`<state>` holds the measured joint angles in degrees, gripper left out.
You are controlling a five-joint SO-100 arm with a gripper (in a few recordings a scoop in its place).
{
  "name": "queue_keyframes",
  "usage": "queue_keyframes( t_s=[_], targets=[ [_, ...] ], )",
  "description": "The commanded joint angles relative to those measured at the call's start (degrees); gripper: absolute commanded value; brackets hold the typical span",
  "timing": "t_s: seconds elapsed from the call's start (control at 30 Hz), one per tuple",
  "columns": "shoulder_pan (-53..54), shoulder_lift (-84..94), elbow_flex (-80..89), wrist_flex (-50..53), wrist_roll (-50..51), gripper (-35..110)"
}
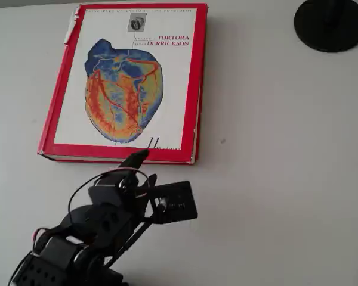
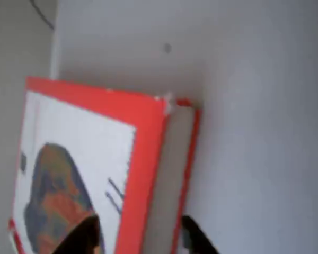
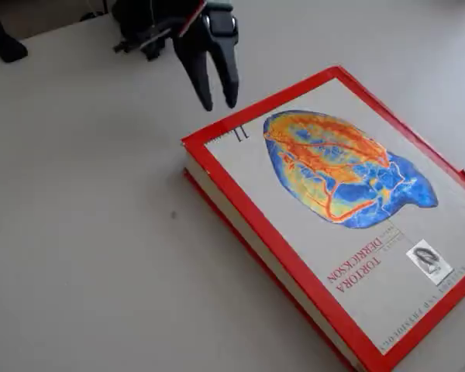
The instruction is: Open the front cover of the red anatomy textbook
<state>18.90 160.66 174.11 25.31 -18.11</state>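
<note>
While the red anatomy textbook (image 1: 126, 83) lies flat and shut on the pale table (image 1: 286, 179), its front cover (image 3: 349, 194) faces up with the blue-orange heart picture and the red "TORTORA DERRICKSON" lettering in plain sight. From the overhead view the book sits toward the upper left of the table, and a black round disc (image 1: 330, 25) is well apart from it in the top right corner. Black gripper (image 3: 219, 99) hovers just off the book's near corner in the fixed view, fingers a little apart, so it's open and holding nothing. Wrist view looks down on that same corner, with the page edge showing between the red boards and both dark fingertips (image 2: 82, 235) poking in at the bottom, one either side of the page edge.
</note>
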Motion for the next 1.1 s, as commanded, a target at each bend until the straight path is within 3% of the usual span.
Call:
queue_keyframes(
  t_s=[0.0,0.4,0.77,1.07],
  targets=[
    [0.88,-8.35,-8.35,-5.10,0.09,21],
    [3.52,-27.77,-19.60,-10.02,-0.26,21],
    [4.04,-21.09,-21.09,3.87,-0.62,21],
    [5.36,-30.59,-21.18,-7.56,-2.90,21]
  ],
)
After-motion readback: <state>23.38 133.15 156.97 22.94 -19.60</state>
